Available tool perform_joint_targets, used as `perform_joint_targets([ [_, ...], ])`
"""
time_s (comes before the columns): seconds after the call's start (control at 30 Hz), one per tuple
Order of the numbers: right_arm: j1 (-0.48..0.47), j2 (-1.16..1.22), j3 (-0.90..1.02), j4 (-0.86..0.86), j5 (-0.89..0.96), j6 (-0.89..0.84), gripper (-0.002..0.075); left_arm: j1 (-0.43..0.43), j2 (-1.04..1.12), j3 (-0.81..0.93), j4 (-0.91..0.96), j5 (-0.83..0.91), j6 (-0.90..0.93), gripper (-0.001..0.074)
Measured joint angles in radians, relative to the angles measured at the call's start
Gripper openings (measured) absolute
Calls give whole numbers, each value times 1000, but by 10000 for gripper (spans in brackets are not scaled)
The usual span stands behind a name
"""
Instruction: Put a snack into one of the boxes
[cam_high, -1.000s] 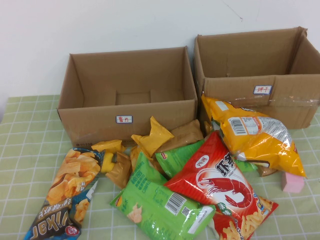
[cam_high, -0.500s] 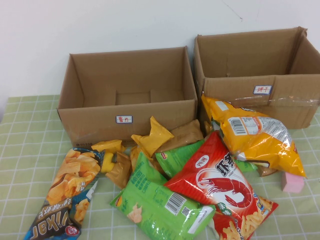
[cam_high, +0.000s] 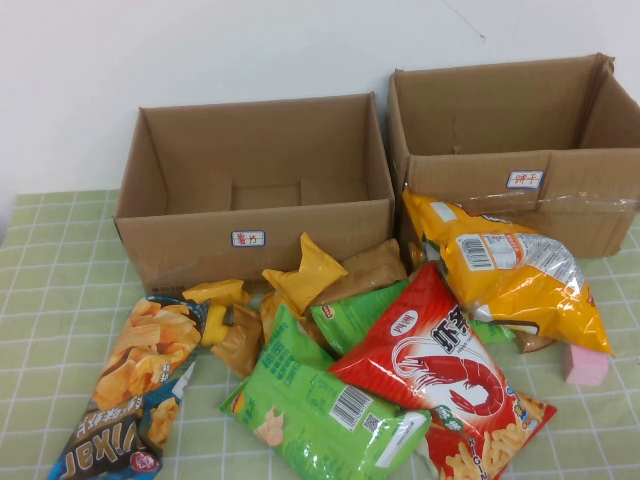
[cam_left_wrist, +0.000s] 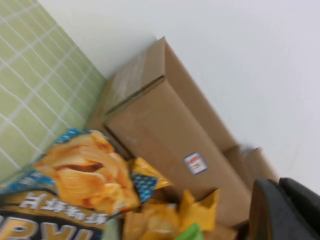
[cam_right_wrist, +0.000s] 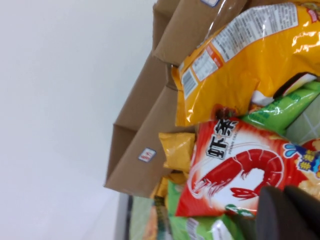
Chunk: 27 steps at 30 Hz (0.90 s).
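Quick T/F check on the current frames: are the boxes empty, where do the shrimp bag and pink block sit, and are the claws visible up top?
1. Both cardboard boxes, left box and right box, look empty. True.
2. The red shrimp bag lies inside the right box. False: it lies on the table in front.
3. The pink block sits right of the yellow bag. True.
4. Both claws show in the high view. False: neither the left claw nor the right claw appears there.

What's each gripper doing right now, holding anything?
Left gripper: by the chip bag near the left box, holding nothing; cannot tell if open or shut.
Right gripper: over the red shrimp bag, holding nothing; cannot tell if open or shut.
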<state>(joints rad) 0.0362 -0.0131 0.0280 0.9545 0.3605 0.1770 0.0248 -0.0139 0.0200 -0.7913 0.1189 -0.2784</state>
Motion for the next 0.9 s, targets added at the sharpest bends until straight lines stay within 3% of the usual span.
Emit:
perform_joint_targets([
  [0.3, 0, 0, 0, -22, 15, -93, 9, 0, 0, 0, -79, -111, -2, -1],
  [0.43, 0, 0, 0, -26, 22, -109, 9, 0, 0, -2, -55, -83, 35, -1],
  [0.67, 0, 0, 0, 14, -55, -113, 9, 0, 0, -178, 26, 102, 477, -1],
  [0.9, 0, 0, 0, 25, -60, -112, 9, 0, 52, -293, 32, 294, 699, -1],
])
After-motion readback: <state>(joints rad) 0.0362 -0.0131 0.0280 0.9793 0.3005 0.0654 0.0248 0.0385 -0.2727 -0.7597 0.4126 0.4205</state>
